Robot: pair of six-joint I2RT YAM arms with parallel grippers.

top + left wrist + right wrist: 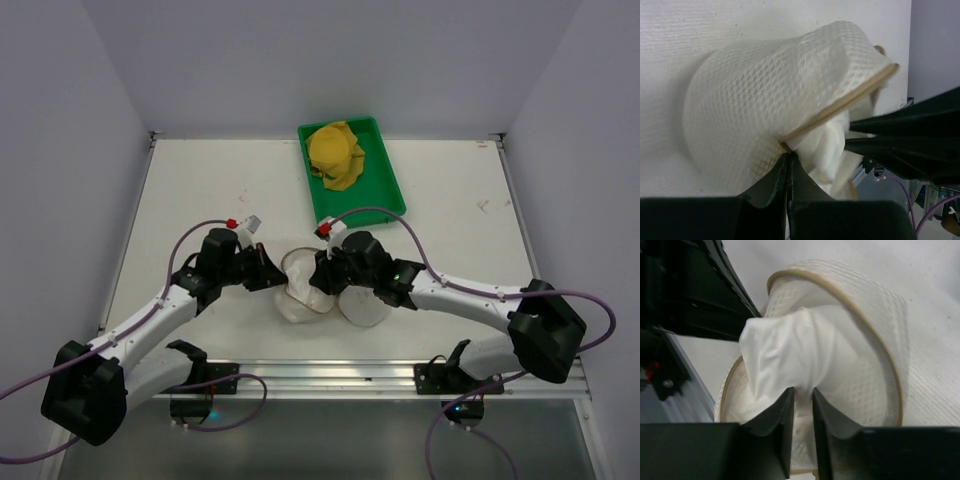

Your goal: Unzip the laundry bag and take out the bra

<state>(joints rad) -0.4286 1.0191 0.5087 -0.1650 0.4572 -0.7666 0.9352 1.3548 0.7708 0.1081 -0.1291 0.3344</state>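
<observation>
Near the counter's front edge the laundry bag lies on its side between both arms. The left fingers are clenched on its tan rim; the right fingers are parting at the white bra bulging from the opening. Farther back, a green tray holds yellow cloth

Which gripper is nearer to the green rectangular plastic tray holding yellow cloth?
Right. The right gripper is opening at white fabric inside the white mesh laundry bag, just short of the green tray's near end; the left gripper holds the bag's rim farther left.
</observation>
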